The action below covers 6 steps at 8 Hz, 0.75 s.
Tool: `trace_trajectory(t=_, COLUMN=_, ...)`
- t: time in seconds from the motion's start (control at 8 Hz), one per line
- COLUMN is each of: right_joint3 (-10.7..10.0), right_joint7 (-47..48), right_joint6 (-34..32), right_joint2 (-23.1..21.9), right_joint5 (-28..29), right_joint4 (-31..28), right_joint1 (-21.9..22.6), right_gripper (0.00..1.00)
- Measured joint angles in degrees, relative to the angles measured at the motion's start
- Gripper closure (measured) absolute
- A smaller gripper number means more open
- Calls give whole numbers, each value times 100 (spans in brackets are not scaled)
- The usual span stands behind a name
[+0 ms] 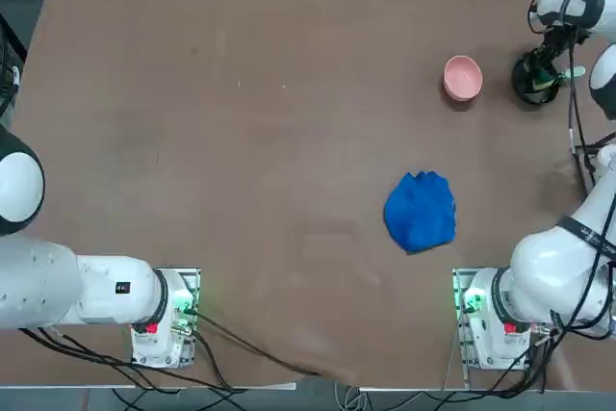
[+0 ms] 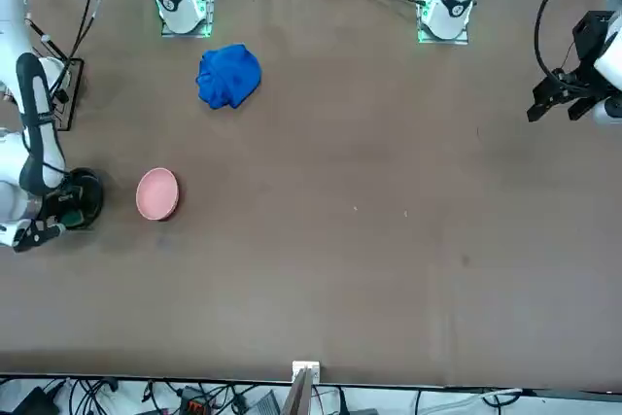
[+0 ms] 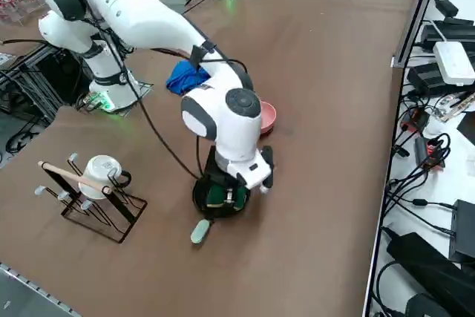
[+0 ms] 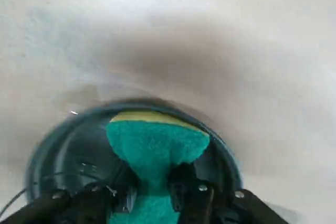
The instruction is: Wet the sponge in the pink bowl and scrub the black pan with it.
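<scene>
Right gripper point(image 4: 155, 195) down in the black pan point(image 3: 202, 197), jaws clenched on the sponge point(image 4: 157, 142), and the pink bowl point(image 1: 463, 77) sits just beside on the desk point(image 1: 241, 141).

A brown table point(image 1: 241, 170) carried every item. Far on the right side lay the black pan point(image 1: 529, 84), its pale handle point(image 3: 200, 231) pointing outward toward the table's right edge. Just left of the pan, apart from it, rested the pink bowl point(image 1: 462, 77). Nearer the robot and somewhat further left lay a crumpled blue cloth point(image 1: 421, 210), well apart from both. At the near left corner, as seen from the right side, stood a wire rack point(image 3: 93, 202) bearing a white mug point(image 3: 102, 169) and a wooden stick point(image 3: 70, 177).
</scene>
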Motion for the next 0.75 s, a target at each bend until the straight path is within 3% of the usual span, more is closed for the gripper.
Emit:
trace_trajectory(t=0.38, right_joint3=169, right_joint7=38, right_joint6=-643, right_joint2=-19, right_joint5=15, right_joint4=35, right_joint1=87, right_gripper=65)
trace_trajectory(t=0.75, right_joint3=183, right_joint7=-70, right_joint6=-1058, right_joint2=-26, right_joint5=34, right_joint4=37, right_joint1=-47, right_gripper=65)
